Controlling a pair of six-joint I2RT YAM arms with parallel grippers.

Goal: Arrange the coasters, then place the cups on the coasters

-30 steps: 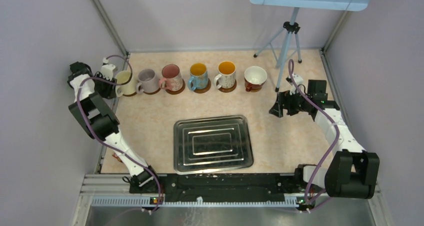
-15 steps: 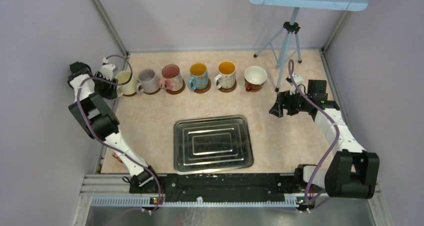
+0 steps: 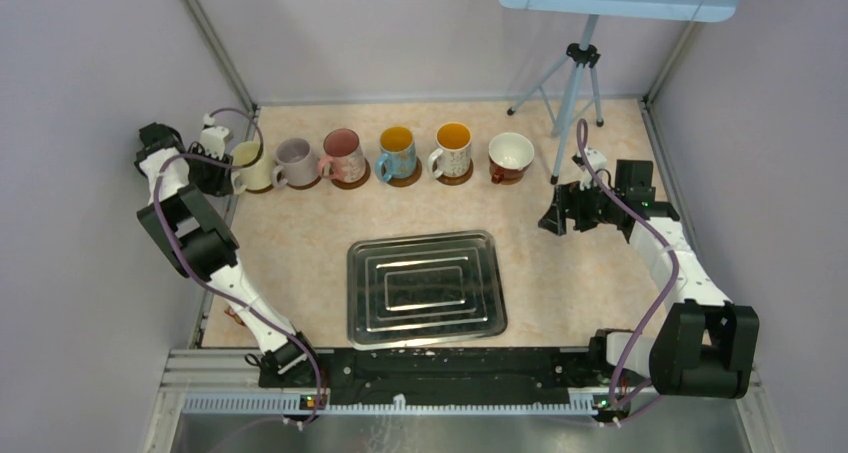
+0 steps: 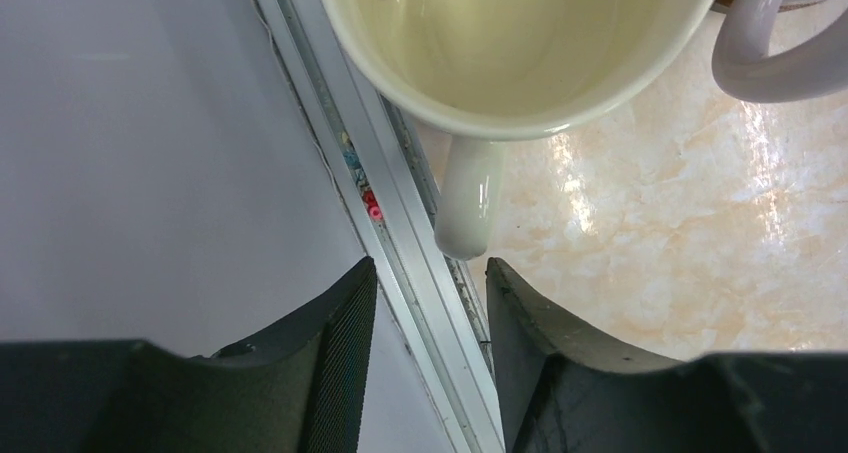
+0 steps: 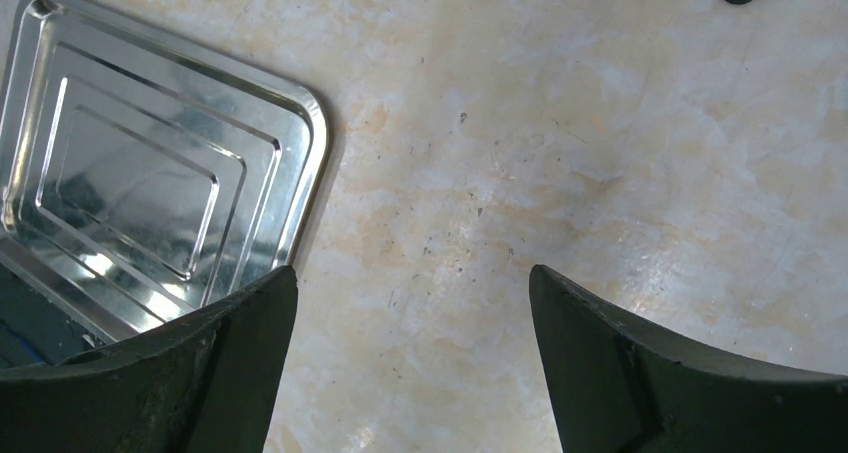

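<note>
Since all six handled ceramic mugs [image 3: 396, 151] look parked on thin round brown coasters [image 3: 405, 181], I'd call it basically done: cream glossy mug [image 4: 520, 43] sits just ahead of narrowly parted, empty left fingers [image 4: 330, 373]; right fingers [image 5: 200, 373] wide, empty.

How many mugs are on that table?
6, all in one row along the table's far side. Left to right: cream mug, pale lilac mug, pink mug, blue-handled mug with yellow inside, white mug with orange inside, wide white mug with dark red outside. None appears hidden.
</note>
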